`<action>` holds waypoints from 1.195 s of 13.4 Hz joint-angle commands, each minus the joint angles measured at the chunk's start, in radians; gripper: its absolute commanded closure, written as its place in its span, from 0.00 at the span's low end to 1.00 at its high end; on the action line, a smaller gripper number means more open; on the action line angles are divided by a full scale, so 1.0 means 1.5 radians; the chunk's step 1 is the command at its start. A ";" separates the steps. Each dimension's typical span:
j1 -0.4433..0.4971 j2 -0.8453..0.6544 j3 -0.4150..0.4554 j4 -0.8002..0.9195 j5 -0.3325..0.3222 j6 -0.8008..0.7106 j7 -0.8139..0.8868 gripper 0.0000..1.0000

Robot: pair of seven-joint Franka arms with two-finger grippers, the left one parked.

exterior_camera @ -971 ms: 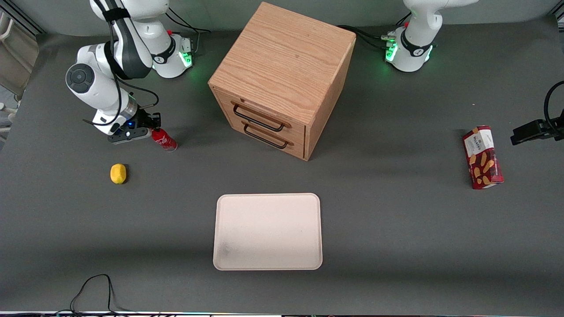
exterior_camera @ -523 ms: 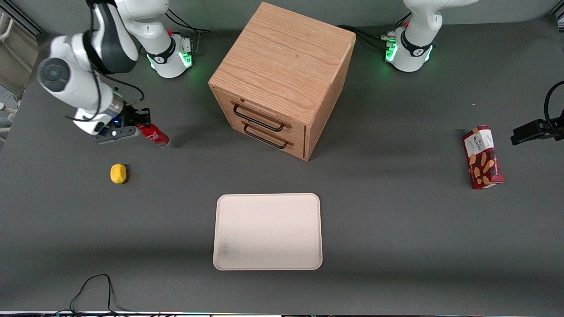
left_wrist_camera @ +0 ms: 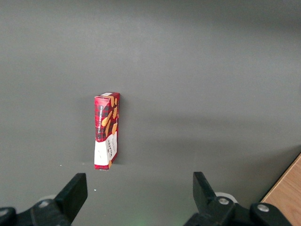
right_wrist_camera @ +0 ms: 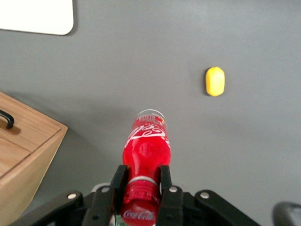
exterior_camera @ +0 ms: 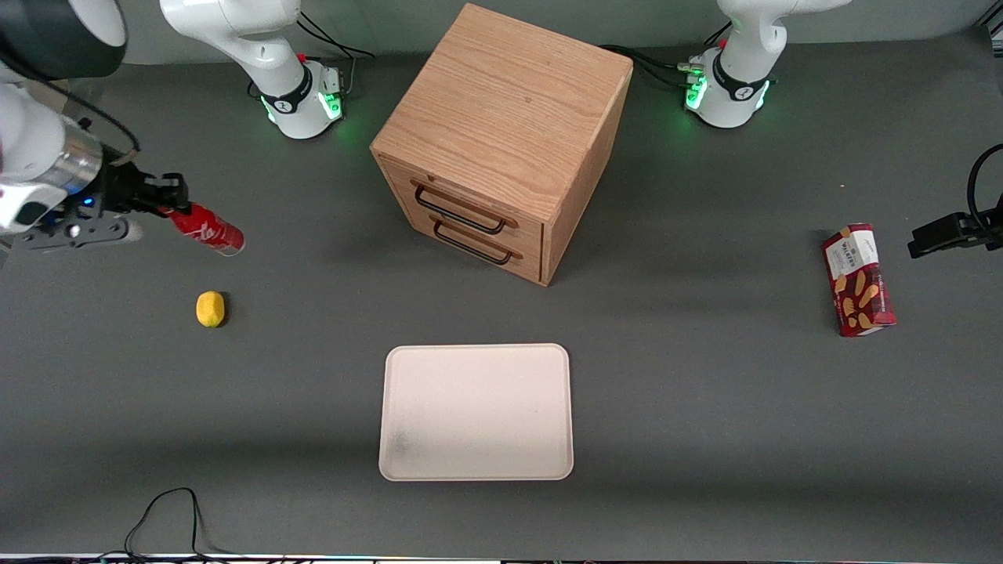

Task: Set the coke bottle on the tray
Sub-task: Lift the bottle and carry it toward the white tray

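Above the table's working-arm end, the gripper (exterior_camera: 161, 200) clamps the coke bottle (exterior_camera: 205, 228) by its neck, base hanging free, apparently for upright placing; the tray (exterior_camera: 476, 411) lies well apart, nearer the camera.

The claw (exterior_camera: 168, 200) hides the coke bottle's (exterior_camera: 208, 229) neck, and the frame's edge crops the arm.

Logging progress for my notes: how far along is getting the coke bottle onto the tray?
Done: the pincer is shut on the coke bottle near its cap. In hand: the bottle hangs in the air above the table, toward the working arm's end. Left: carrying it to the tray, which holds nothing yet.
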 commanded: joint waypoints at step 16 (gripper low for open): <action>0.104 0.570 0.089 0.485 -0.023 0.308 0.509 1.00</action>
